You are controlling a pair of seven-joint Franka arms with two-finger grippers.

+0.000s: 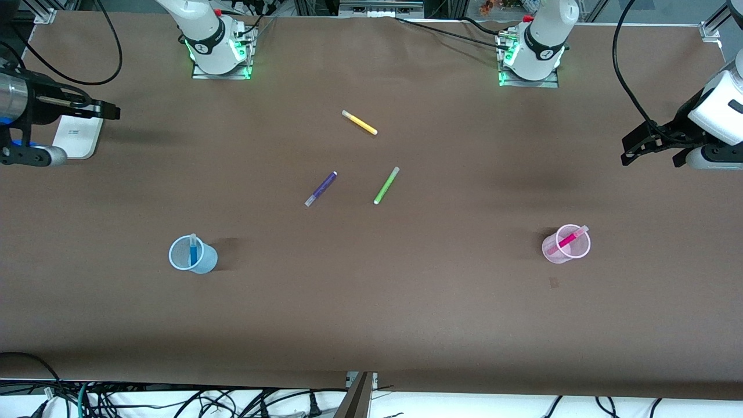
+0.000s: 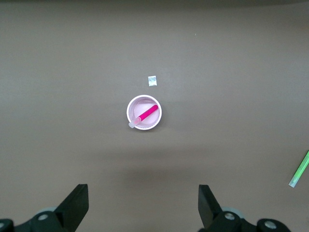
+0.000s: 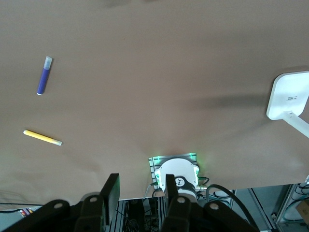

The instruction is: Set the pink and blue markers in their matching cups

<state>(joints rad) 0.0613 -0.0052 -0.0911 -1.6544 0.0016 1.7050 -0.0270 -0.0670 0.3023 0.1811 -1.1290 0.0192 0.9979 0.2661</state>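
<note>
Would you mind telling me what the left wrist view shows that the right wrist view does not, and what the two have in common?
Only the left wrist view shows the pink cup with the pink marker leaning inside it, a small scrap on the table beside the cup, and the end of the green pen.

Only the right wrist view shows the purple pen, the yellow pen, the right arm's base and a white stand.

Both show the brown table and that arm's own empty hand: left hand wide open, right hand partly open.

A brown-covered table fills the room's view, with tangled cables along its near edge.
</note>
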